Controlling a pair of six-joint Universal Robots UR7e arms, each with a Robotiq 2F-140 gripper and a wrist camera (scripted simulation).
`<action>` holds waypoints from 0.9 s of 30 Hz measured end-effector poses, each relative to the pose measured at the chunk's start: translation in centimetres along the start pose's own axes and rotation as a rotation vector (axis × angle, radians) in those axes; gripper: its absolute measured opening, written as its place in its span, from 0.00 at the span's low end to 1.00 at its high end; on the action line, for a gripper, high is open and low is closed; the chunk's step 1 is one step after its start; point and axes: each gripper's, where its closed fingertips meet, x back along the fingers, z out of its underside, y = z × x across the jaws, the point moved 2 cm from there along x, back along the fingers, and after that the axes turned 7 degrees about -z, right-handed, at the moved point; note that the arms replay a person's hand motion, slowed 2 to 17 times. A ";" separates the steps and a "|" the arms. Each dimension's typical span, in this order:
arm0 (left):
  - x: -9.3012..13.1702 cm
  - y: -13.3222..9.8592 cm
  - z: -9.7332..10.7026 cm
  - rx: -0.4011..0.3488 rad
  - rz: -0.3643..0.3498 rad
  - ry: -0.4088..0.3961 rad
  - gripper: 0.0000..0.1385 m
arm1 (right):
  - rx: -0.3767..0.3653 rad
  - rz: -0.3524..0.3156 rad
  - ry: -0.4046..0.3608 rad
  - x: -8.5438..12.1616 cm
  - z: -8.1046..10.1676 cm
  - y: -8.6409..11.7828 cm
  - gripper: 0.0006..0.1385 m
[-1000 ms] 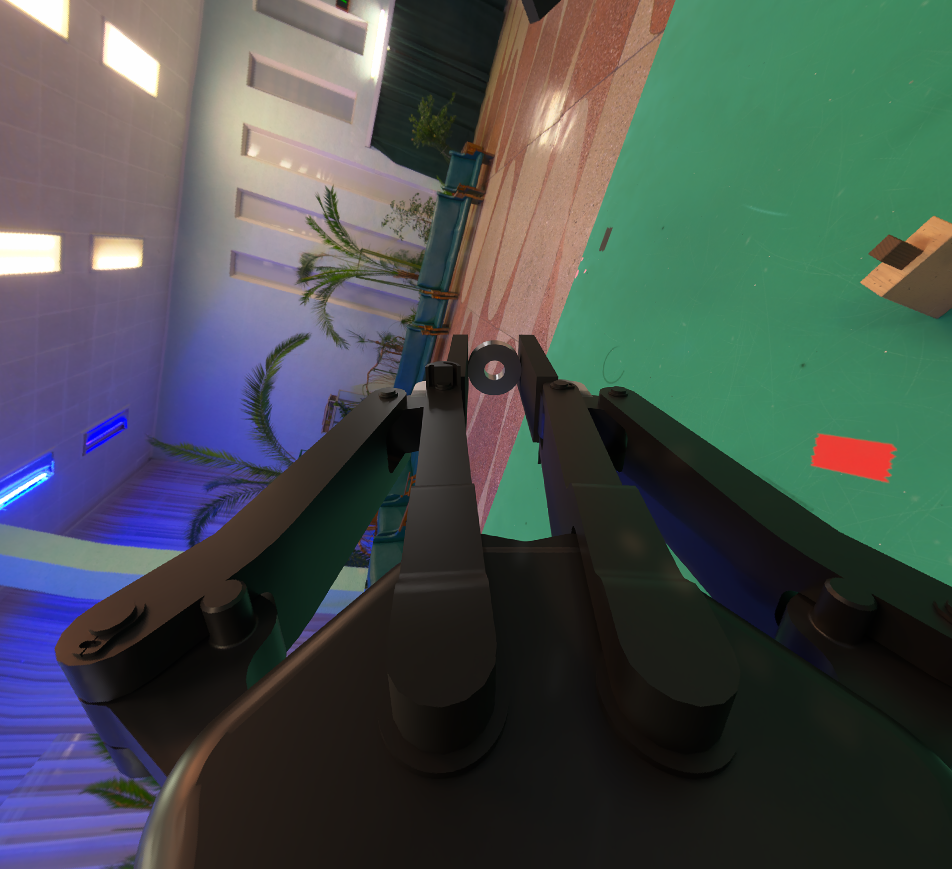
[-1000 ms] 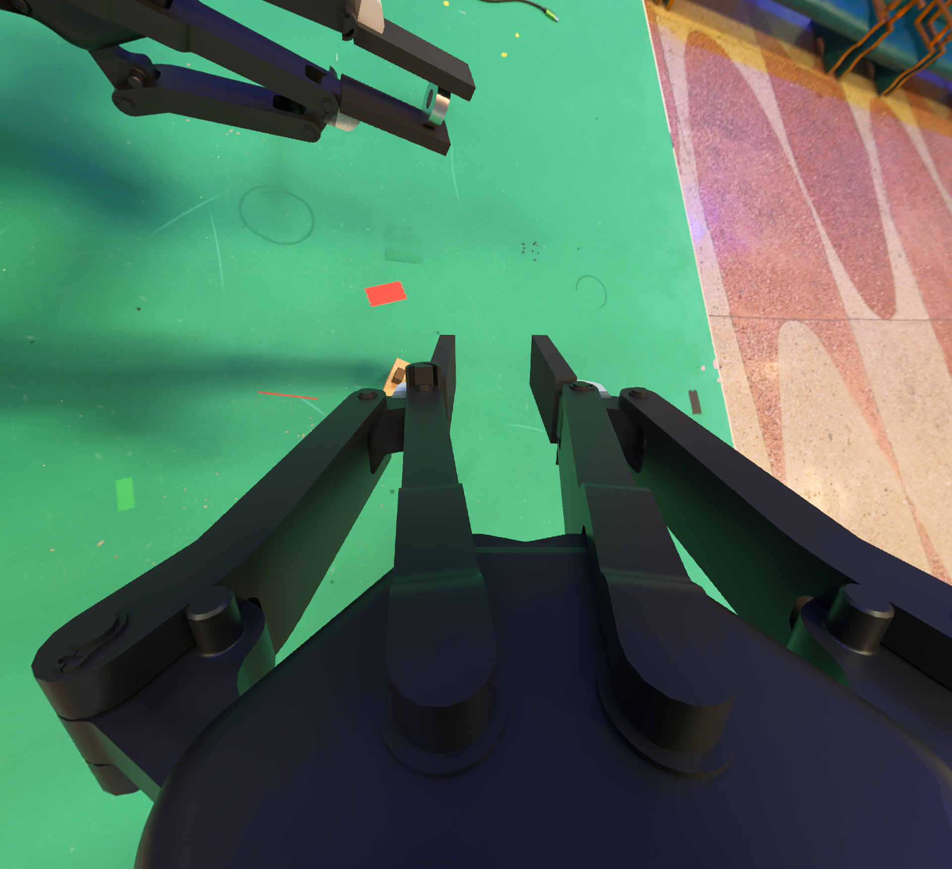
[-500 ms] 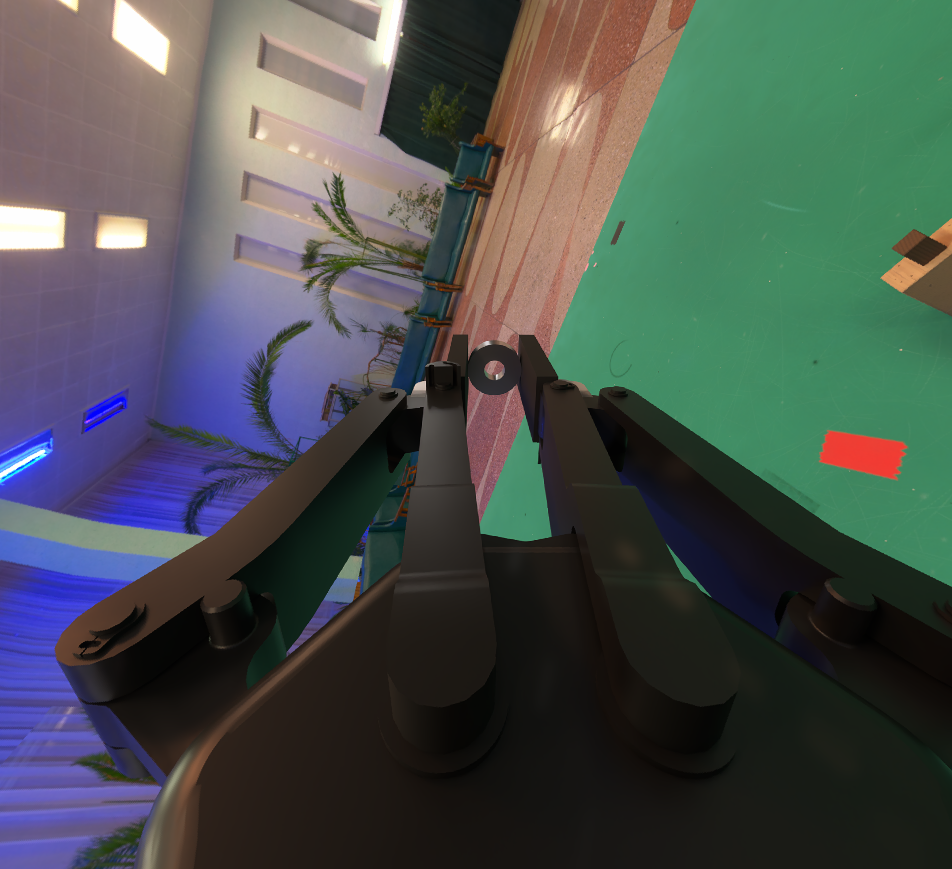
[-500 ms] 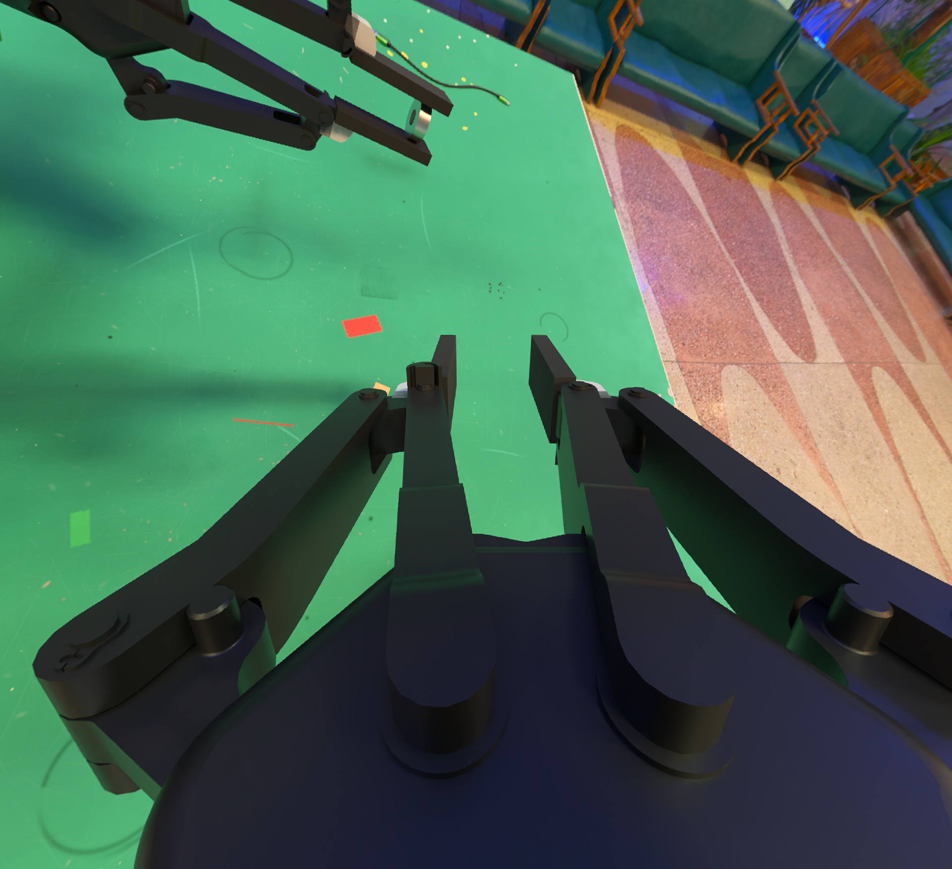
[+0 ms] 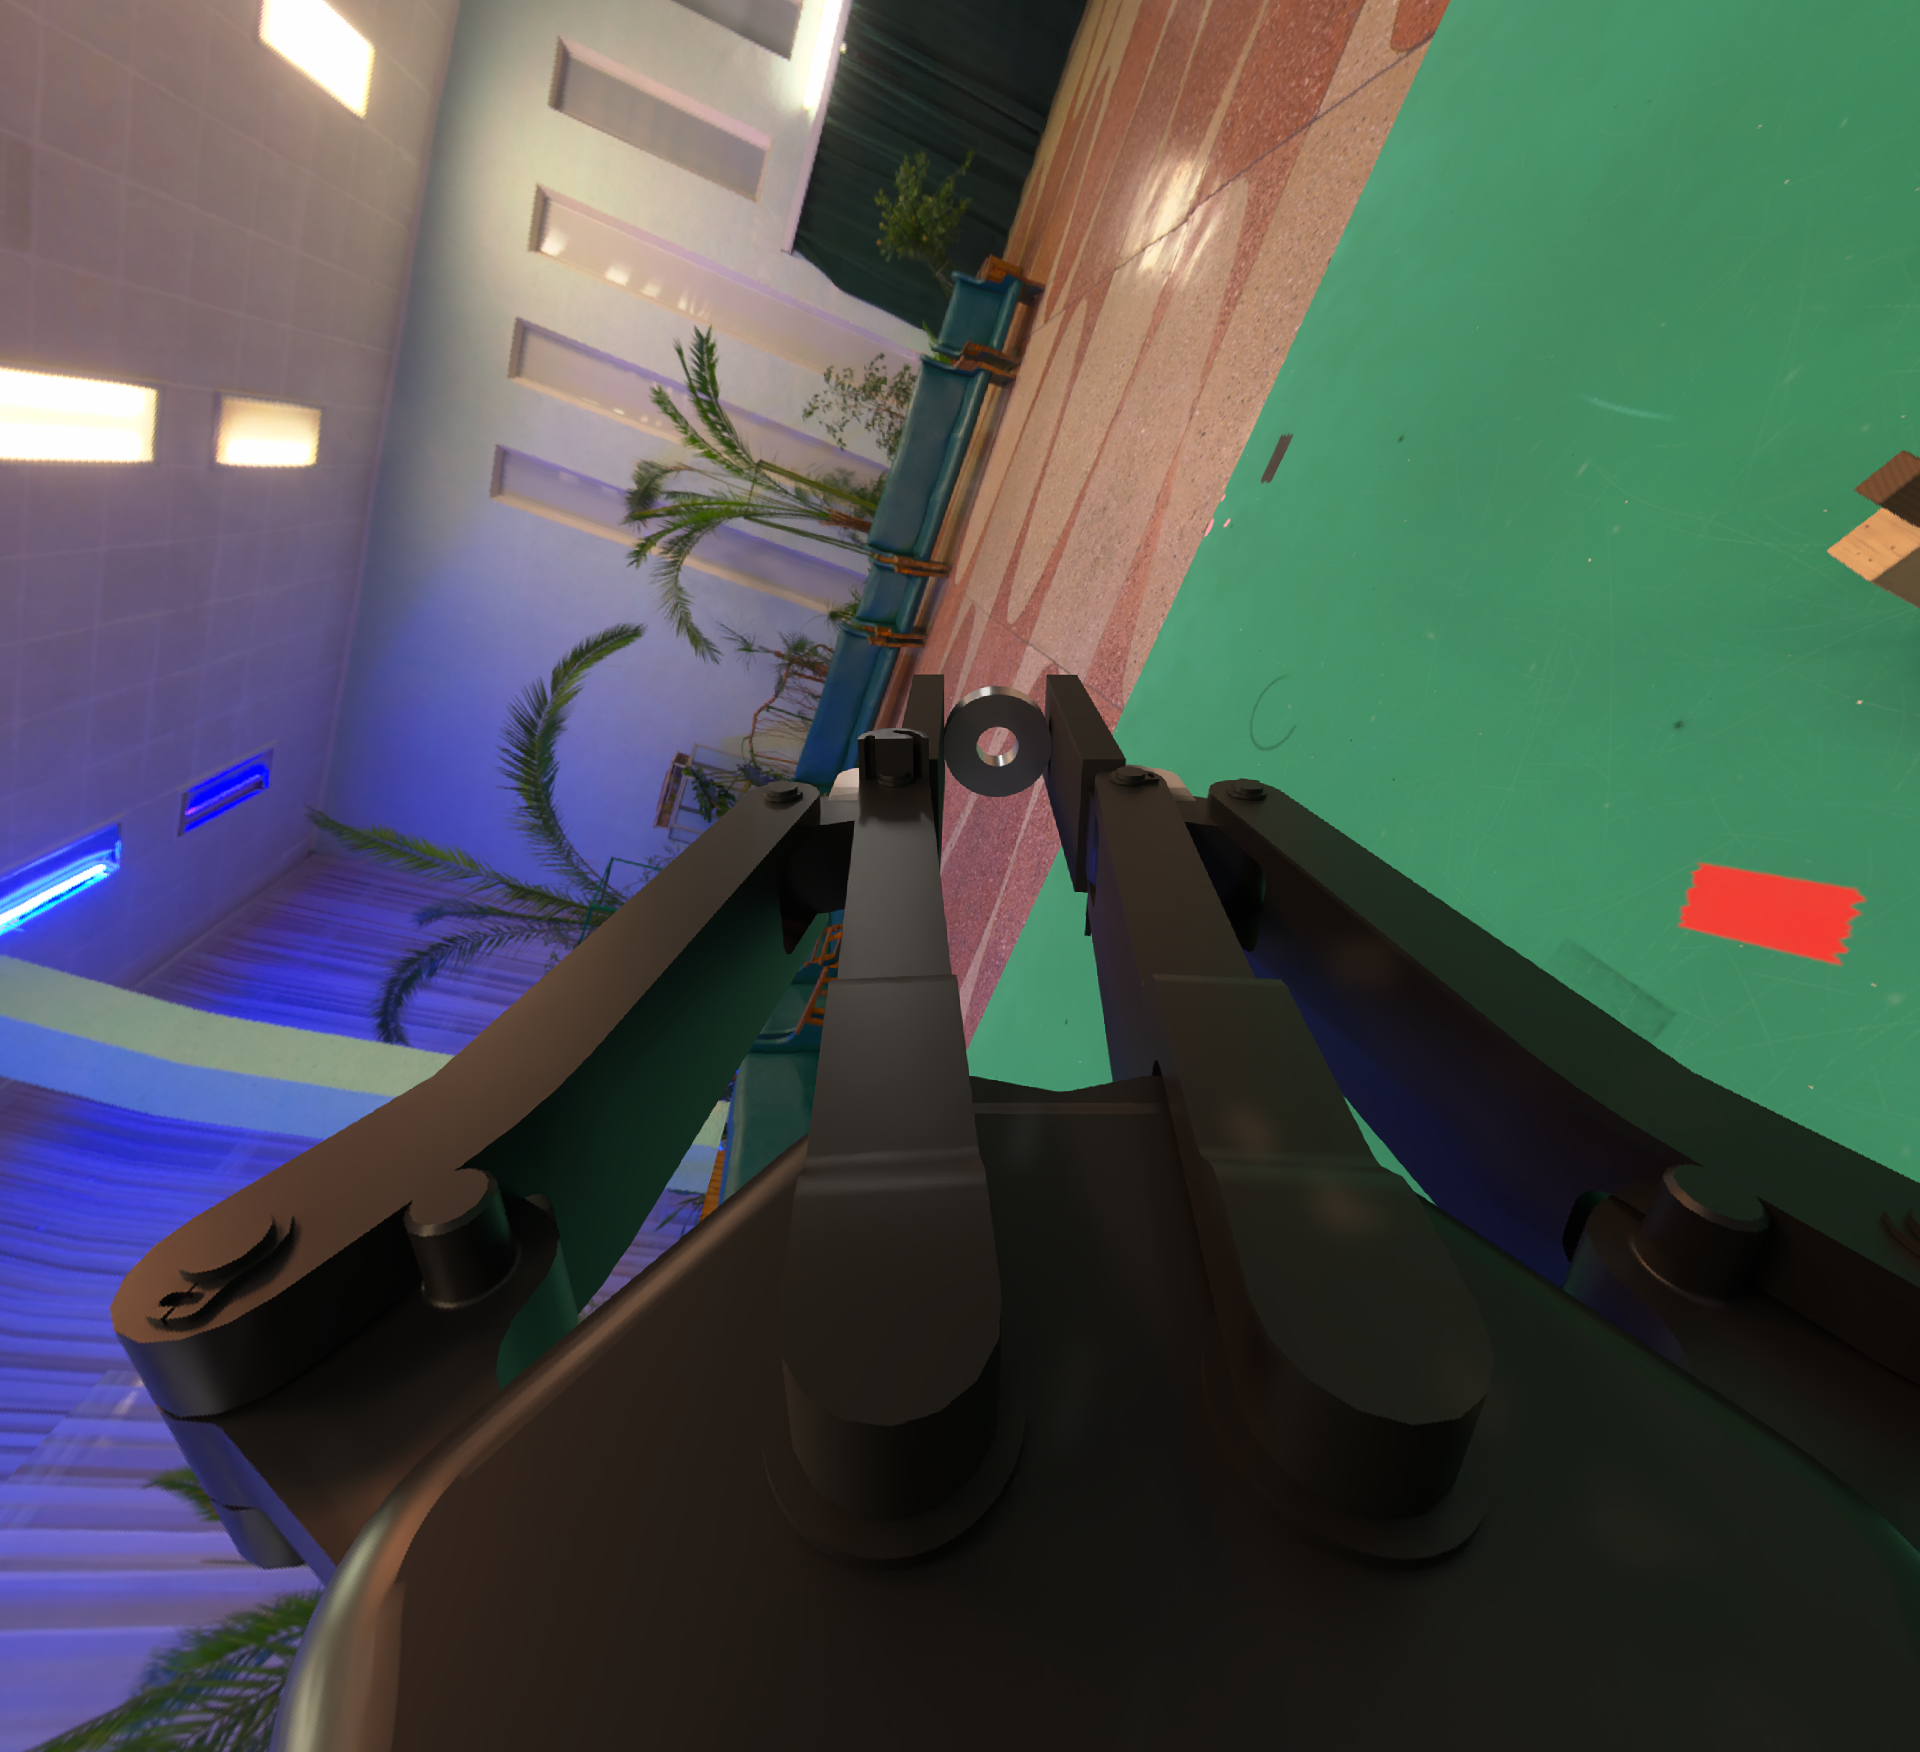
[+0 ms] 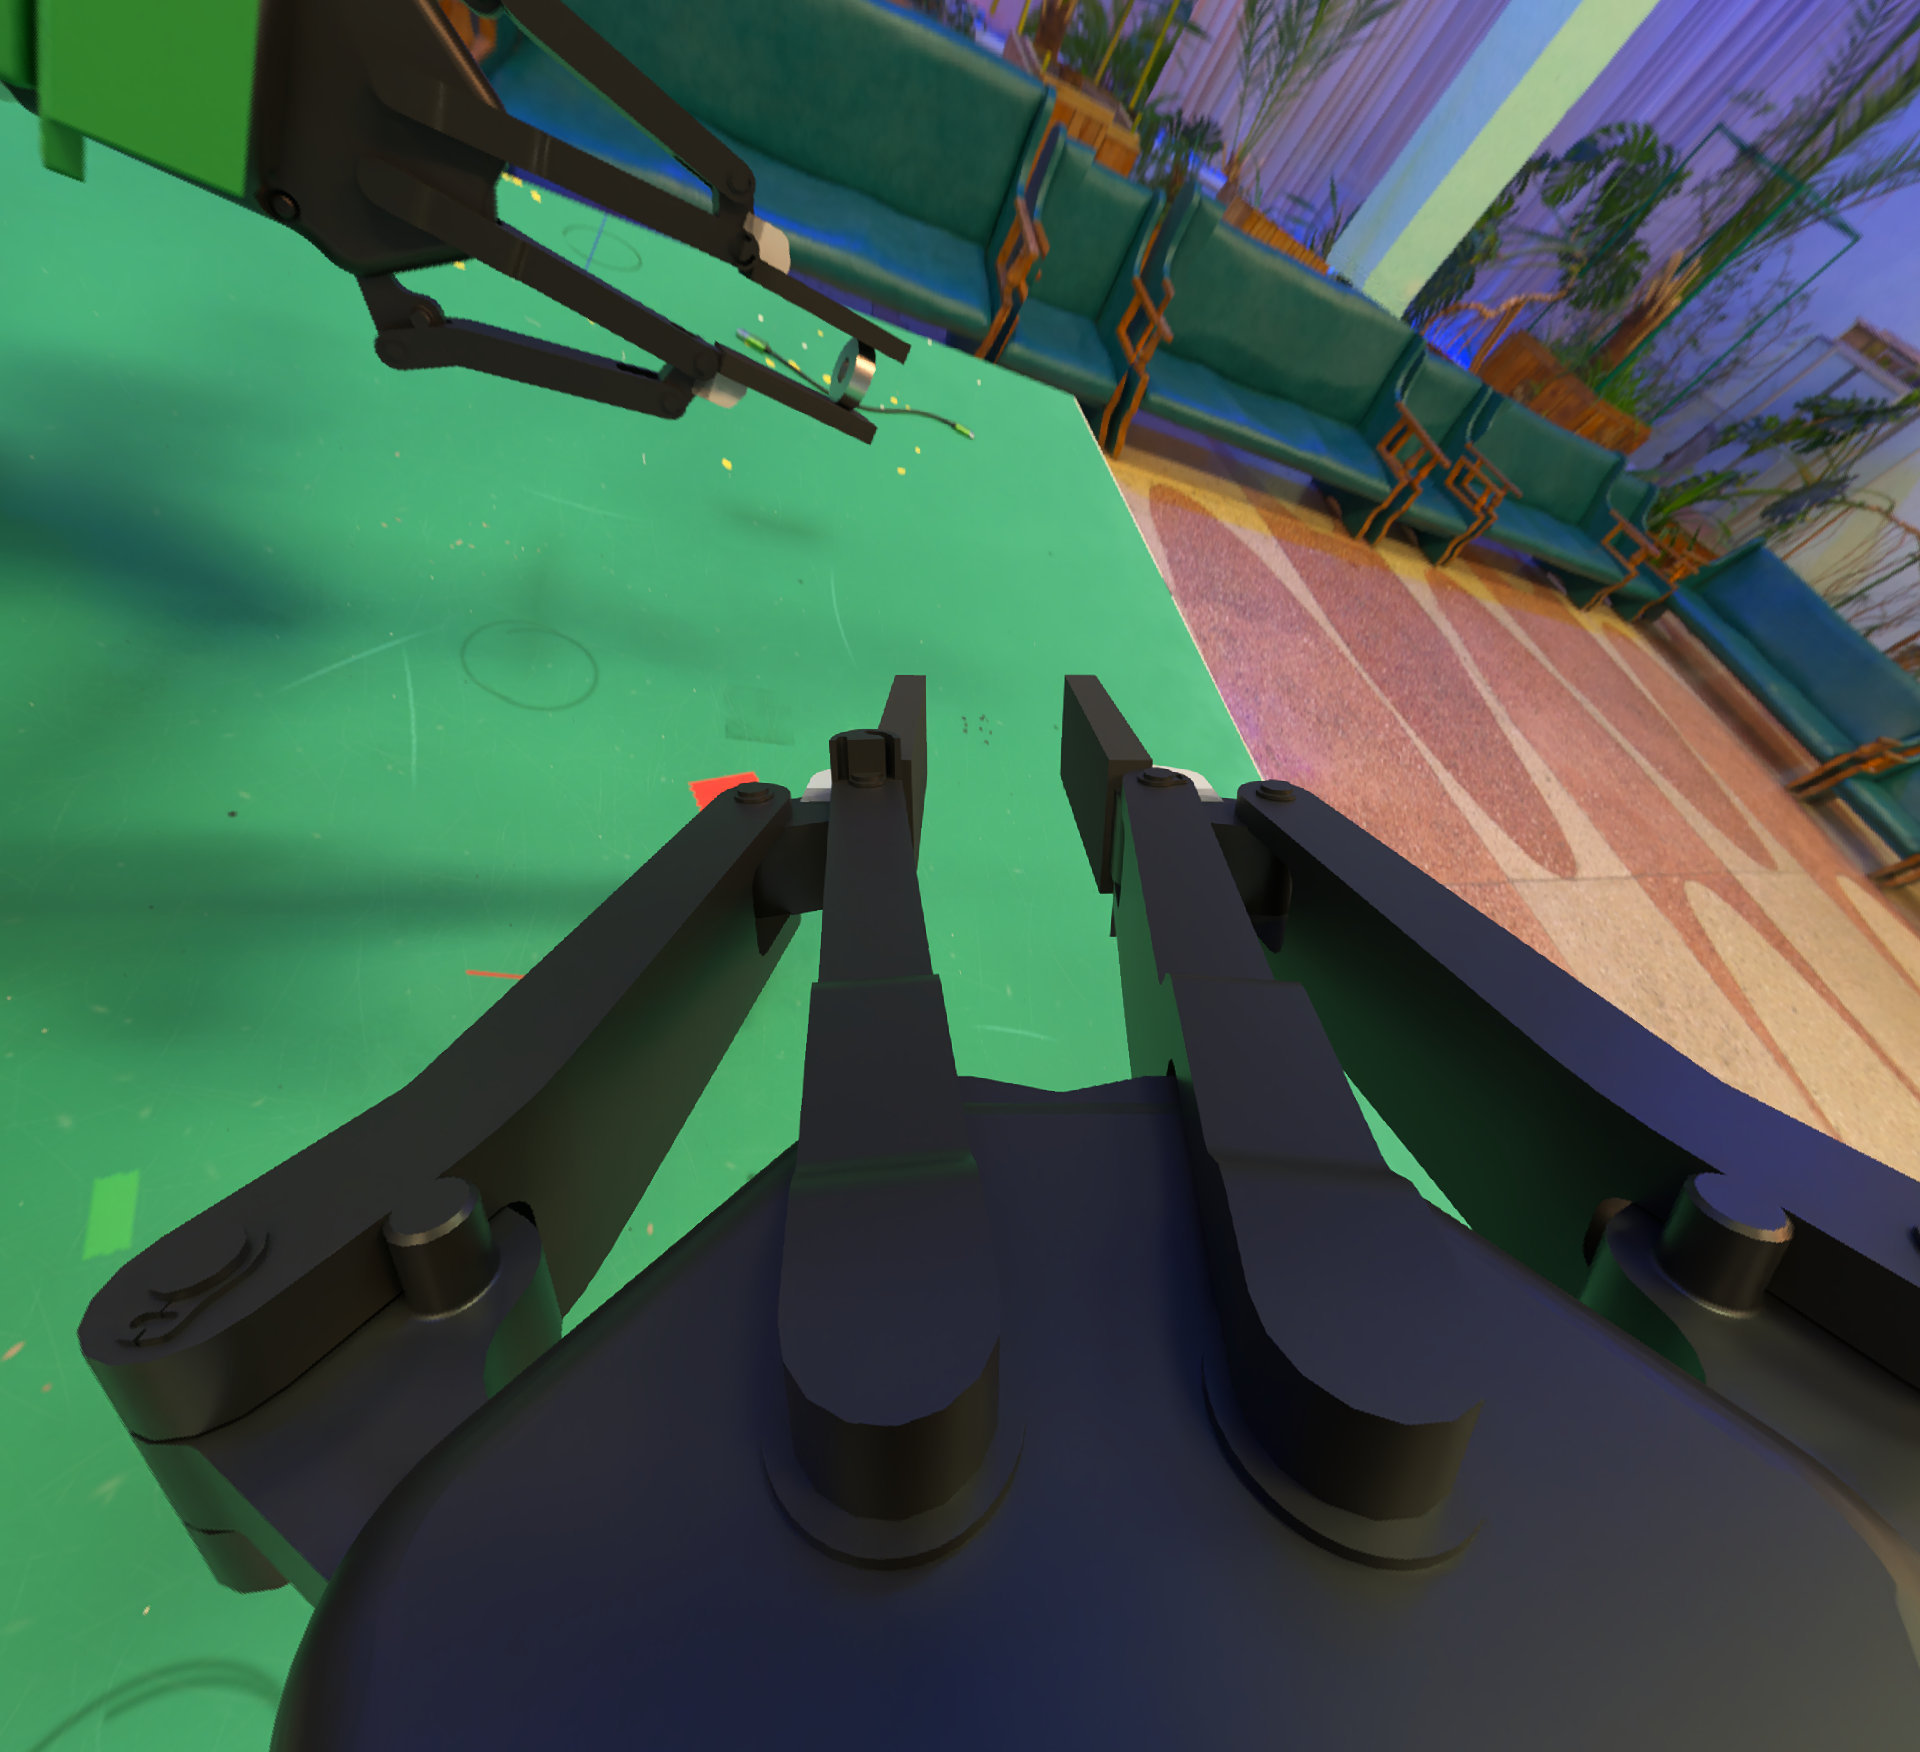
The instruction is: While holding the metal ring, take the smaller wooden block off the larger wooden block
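Between my left fingers: my left gripper (image 5: 995,738) clamps the metal ring (image 5: 997,742), lifted above the green table (image 5: 1558,268).
Right fingers: my right gripper (image 6: 992,746) is spread apart, holding nothing, above the table.
Blocks: at the left wrist view's right edge, the smaller wooden block (image 5: 1896,492) sits on the larger wooden block (image 5: 1881,554).
Nearby: red tape (image 5: 1769,910) lies on the table.
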 end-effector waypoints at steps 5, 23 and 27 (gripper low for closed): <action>0.1 0.3 0.3 0.007 -0.006 0.003 0.19 | -0.006 0.014 -0.099 0.5 -0.1 0.8 0.24; 0.2 0.9 1.0 0.026 -0.020 0.016 0.19 | -0.034 -0.002 -0.346 0.5 2.0 5.0 0.24; 0.3 1.0 1.1 0.027 -0.022 0.018 0.19 | -0.036 -0.010 -0.358 -0.2 3.0 6.0 0.25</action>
